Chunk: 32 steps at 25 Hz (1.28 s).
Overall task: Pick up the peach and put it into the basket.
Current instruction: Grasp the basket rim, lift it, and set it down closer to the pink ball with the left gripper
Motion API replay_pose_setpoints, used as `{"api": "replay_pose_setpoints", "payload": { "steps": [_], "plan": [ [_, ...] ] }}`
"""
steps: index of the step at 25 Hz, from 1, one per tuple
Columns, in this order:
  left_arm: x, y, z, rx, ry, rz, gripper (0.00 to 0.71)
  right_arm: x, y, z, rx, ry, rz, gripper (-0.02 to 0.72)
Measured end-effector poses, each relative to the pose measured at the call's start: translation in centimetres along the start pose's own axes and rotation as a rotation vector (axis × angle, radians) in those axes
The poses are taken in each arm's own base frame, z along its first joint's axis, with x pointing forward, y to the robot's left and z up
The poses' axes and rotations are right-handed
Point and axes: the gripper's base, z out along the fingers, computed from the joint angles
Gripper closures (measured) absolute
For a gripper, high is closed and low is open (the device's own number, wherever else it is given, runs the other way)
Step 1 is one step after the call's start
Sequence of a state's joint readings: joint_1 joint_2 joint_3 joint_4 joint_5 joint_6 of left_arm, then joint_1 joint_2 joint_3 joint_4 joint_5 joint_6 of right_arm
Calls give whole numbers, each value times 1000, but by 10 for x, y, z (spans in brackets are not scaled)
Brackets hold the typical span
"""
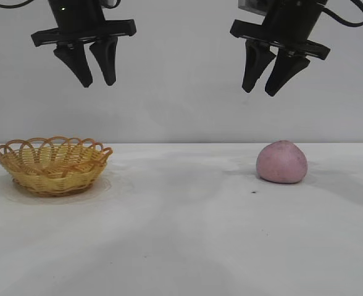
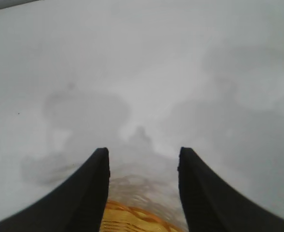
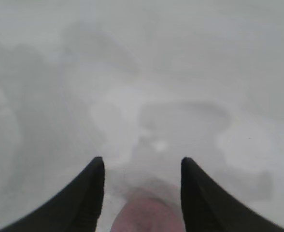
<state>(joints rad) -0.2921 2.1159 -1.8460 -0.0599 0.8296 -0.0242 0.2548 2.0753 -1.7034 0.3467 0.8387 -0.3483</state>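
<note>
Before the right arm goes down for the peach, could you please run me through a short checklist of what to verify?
1. Peach free on the table, nothing touching it: ok.
2. Right gripper above the peach, jaws apart and empty: ok; the right wrist view shows the fruit between the jaws, below.
3. Jaws apart enough to span the peach: not ok; from the front they look narrower than it.
4. Basket upright, nothing seen inside: ok.
5. Left gripper clear of the drop path: not ok; it hangs above the basket, jaws apart.
6. Table between peach and basket unobstructed: ok.
</note>
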Motion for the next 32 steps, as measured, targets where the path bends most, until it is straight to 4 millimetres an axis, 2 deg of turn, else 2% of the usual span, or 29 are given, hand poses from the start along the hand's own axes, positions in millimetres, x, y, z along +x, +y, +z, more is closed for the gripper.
{"api": "replay_pose_setpoints", "payload": {
  "steps": [11,14,17,19,21,32],
  "plan": [
    [1,3,0,-9,15,1,366,1,0,0,-3,8,0,408],
    [6,23,-1,-30,75,-1,366,2,0,0,-3,21,-4,408],
    [15,55,-5,-50,175,19,366,3,0,0,-1,29,-8,408],
    [21,70,-6,-53,235,28,366,3,0,0,1,29,-9,408],
    [26,76,-1,-49,278,46,366,3,0,0,0,31,-9,408],
    [46,82,40,-41,402,99,366,4,0,0,-1,40,-11,408]
  ]
}}
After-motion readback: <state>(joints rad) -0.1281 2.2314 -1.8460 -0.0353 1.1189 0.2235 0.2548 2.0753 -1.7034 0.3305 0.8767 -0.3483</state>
